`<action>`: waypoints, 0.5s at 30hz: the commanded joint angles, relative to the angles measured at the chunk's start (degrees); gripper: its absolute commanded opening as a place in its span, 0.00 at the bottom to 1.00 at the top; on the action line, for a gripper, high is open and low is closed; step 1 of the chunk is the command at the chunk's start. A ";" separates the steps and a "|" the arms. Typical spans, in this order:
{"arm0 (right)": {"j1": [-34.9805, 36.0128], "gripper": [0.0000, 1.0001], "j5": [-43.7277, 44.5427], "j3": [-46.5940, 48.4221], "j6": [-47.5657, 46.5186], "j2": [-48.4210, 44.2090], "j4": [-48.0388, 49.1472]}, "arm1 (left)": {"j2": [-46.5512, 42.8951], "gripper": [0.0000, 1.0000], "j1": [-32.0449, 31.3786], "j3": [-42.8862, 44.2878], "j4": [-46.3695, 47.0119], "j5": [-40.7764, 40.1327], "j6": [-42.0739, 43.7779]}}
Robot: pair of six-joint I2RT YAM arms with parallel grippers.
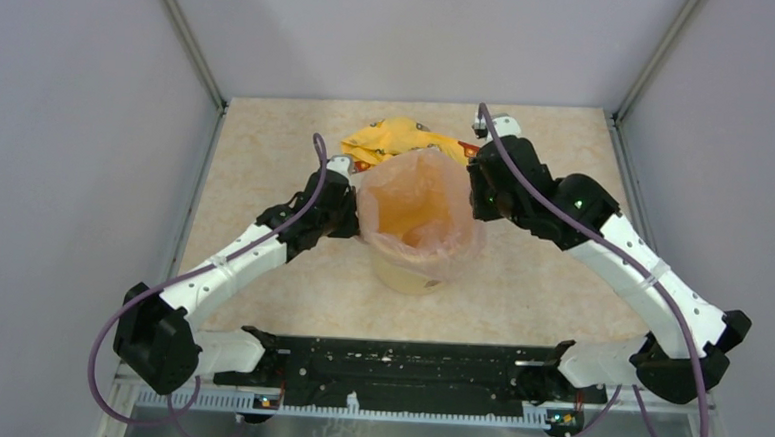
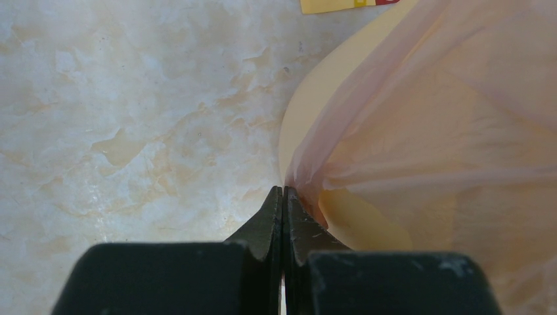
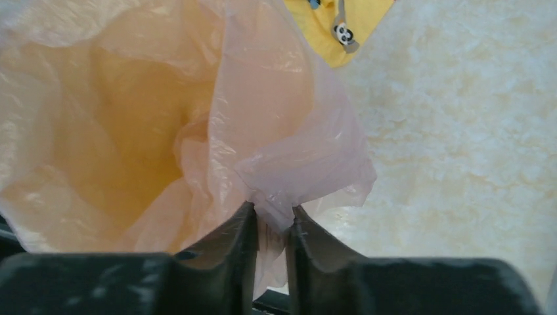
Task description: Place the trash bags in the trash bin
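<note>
At the centre of the table point(image 1: 267, 142), the trash bin point(image 1: 407, 278) stands upright with the trash bag point(image 1: 419, 200) spread open over its mouth. The film sags into the orange-yellow interior, and the bag's edge overhangs the bin wall on the near side. A crumpled yellow wrapper point(image 1: 400, 137) lies just behind the bin and is not part of the task.

Step in hand: seating the bag in the bin. By the layout, insertion appears largely done. The bag's mouth stands above and outside the bin rim and is not yet drawn down.

End-effector state:
- Left gripper point(image 2: 284, 195): jaws fully closed, tips meeting. The film draws to a point at the tips, which indicates a pinch on the bag's left edge, just beside the bin wall.
- Right gripper point(image 3: 271, 220): jaws closed on a gathered fold of the bag's right edge. Film shows between the fingers point(image 3: 230, 243) and hangs below them.

Next move, as a judgement: lower both held edges outward and down over the rim, keeping the tension even on both sides. The film is thin and floppy, so an uneven pull may lift the liner out or tip the light bin. Release only once the edge sits below the rim.
</note>
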 commanded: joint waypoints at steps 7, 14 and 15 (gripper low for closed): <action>-1.96 0.00 5.69 -12.53 4.97 -7.86 2.63 | -1.34 0.00 0.09 -0.02 1.13 -0.66 0.36; -8.27 0.00 -2.04 -28.03 7.68 -15.97 15.61 | -1.37 0.00 0.04 -0.68 1.40 -0.88 -0.22; -9.08 0.00 -2.78 -29.96 8.08 -16.70 17.41 | -1.44 0.00 0.09 -0.80 1.37 -1.20 -0.50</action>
